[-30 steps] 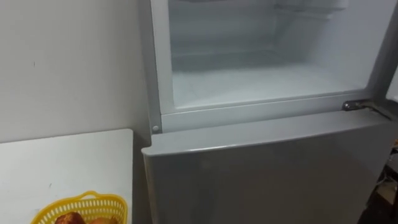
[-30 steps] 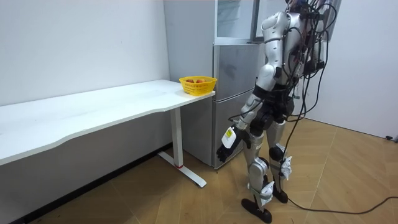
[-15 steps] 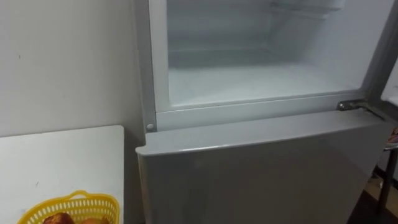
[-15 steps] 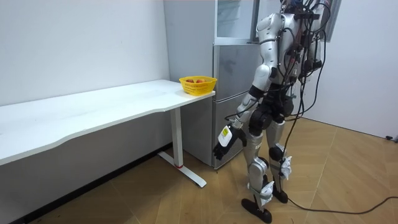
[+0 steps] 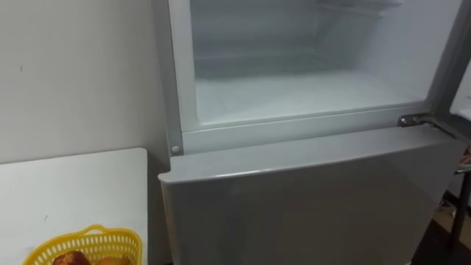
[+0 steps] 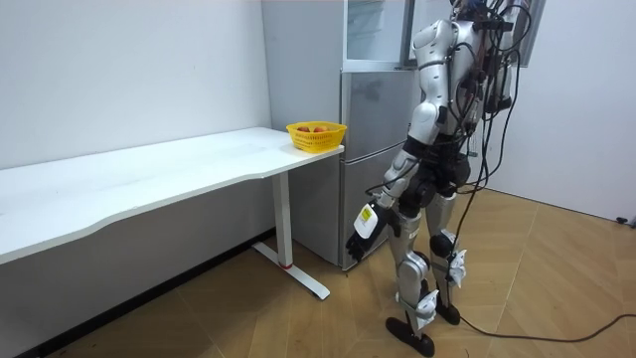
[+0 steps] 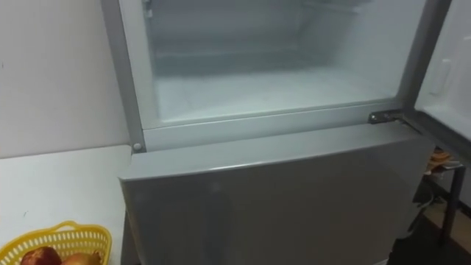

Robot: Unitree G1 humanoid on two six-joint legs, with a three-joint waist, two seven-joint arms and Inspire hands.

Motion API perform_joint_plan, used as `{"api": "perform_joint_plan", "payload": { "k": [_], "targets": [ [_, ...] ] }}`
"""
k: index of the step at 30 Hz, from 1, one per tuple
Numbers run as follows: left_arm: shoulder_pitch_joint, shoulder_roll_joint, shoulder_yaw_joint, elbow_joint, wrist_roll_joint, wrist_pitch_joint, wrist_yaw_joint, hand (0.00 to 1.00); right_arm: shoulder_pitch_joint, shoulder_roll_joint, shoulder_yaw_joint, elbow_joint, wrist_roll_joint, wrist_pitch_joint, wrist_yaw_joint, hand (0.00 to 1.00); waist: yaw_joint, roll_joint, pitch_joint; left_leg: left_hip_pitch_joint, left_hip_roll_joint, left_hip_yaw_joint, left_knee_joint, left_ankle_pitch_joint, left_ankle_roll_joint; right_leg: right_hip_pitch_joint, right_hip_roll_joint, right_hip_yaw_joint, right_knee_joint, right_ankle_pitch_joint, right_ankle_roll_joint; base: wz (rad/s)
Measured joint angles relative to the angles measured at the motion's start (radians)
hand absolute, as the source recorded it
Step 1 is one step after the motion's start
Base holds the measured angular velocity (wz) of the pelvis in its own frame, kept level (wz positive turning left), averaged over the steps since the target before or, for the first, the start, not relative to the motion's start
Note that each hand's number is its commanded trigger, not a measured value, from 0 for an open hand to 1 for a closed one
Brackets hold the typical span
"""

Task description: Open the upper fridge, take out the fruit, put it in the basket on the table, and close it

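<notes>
**Hazards.** The upper compartment (image 5: 309, 92) of the fridge stands open, with its door (image 7: 450, 70) swung out to the right. A right arm raised from below is judged liable to strike that door, or the hinge bracket (image 5: 412, 120) at the right end of the sill.

In the room view the left hand (image 6: 364, 223) hangs low beside the thigh, near the lower door (image 5: 309, 199). Whether its fingers are straight or curled cannot be told, and nothing is seen held in it. If it is lifted straight up, it could be caught from beneath by the projecting top edge of the lower door.

The table (image 5: 66, 188) stands just beside the fridge on the left. A wide swing of the left arm could therefore upset the basket (image 5: 87, 238) set close to the table's right edge.

**Containers.** The floor of the upper compartment is bare as far as it is seen, and its upper part is cut off at the top of both eye views. The thing to be retrieved cannot be located there.

The yellow basket holds fruit (image 5: 71, 258): one red piece is seen, with an orange piece touching it on the right. Whether the retrieved thing is among them cannot be told.
</notes>
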Motion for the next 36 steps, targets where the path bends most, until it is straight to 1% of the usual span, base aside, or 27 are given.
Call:
{"api": "perform_joint_plan", "payload": {
  "k": [3,6,9,13,16,21,24,27,36],
  "targets": [
    [-0.001,-0.004,0.008,0.000,-0.007,0.000,0.000,0.00,-0.011,0.000,0.002,-0.042,-0.012,0.000,0.012,0.00,0.000,-0.004,-0.0001,0.001,0.000,0.000,-0.002,0.000,0.000,-0.001,0.000,0.000,0.000,0.000,0.000,0.00],
    [-0.002,-0.004,0.008,0.003,-0.005,-0.002,0.000,0.00,-0.011,0.000,0.007,-0.092,-0.062,0.008,0.013,0.00,0.001,-0.004,0.0000,0.001,0.000,0.001,-0.004,0.000,0.000,-0.001,0.000,0.000,0.000,0.000,0.000,0.00],
    [-0.003,0.003,0.010,0.018,0.000,-0.007,0.000,0.00,-0.014,-0.002,0.012,-0.149,-0.111,0.007,0.002,0.00,0.004,-0.008,0.0013,0.002,0.000,0.000,-0.004,0.000,0.000,-0.001,0.000,0.000,-0.001,0.000,0.000,0.00],
    [-0.007,0.007,0.009,0.061,0.000,-0.025,0.001,0.00,-0.014,-0.002,0.015,-0.149,-0.178,0.007,-0.034,0.00,0.014,-0.010,0.0025,0.003,0.000,0.002,-0.001,0.000,0.000,-0.002,0.000,0.001,-0.001,0.000,0.000,0.00],
    [-0.007,0.007,0.009,0.066,0.000,-0.027,0.001,0.00,-0.015,-0.002,0.015,-0.149,-0.200,0.006,-0.049,0.00,0.021,-0.010,0.0033,0.003,0.000,0.002,-0.001,0.000,0.000,-0.002,0.000,0.000,-0.001,0.000,0.000,0.00],
    [-0.012,0.007,0.011,0.083,0.000,-0.045,-0.003,0.00,-0.016,-0.002,0.016,-0.149,-0.207,0.006,-0.051,0.00,0.028,-0.009,0.0037,0.003,-0.001,0.003,0.003,0.000,0.000,0.000,0.000,-0.001,0.000,0.000,0.000,0.00],
    [-0.024,0.007,0.014,0.114,-0.005,-0.046,-0.003,0.00,-0.016,-0.002,0.028,-0.151,-0.234,0.006,-0.055,0.00,0.030,-0.009,0.0042,0.003,-0.001,0.002,0.000,0.000,0.000,-0.002,0.000,0.000,0.005,0.000,0.000,0.00],
    [-0.026,0.007,0.014,0.119,-0.005,-0.046,-0.003,0.00,-0.016,-0.002,0.050,-0.163,-0.248,0.006,-0.070,0.00,0.030,-0.009,0.0045,0.001,-0.001,0.003,-0.002,0.001,0.001,-0.011,0.000,0.003,0.014,0.000,0.001,-0.03],
    [-0.035,0.007,0.015,0.140,-0.005,-0.042,-0.003,0.00,-0.016,-0.002,0.051,-0.168,-0.242,0.006,-0.097,0.00,0.029,-0.012,0.0062,-0.001,-0.001,0.003,-0.002,0.002,0.001,-0.012,-0.001,0.000,0.013,0.000,0.001,0.00]
  ]
}}
